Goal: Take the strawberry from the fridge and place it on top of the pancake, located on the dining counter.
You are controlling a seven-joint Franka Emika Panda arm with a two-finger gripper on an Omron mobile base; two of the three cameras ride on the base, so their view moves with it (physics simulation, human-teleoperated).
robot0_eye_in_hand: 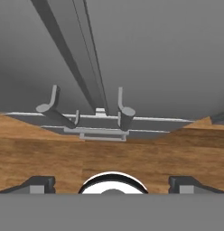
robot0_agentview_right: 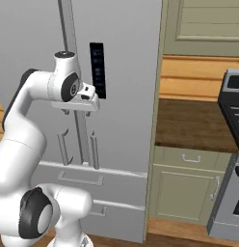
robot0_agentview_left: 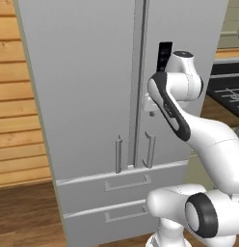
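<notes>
Fridge stood shut, just ahead of claw; strawberry judged inside, hidden behind doors. Door handles ran long-axis vertical, below claw, flanking centre seam. Claw was held spread wide, nothing grasped, pointed downward along door face.

Even, flat rendered light — no glare; soft shading on the fridge; edges slightly coarse.
</notes>
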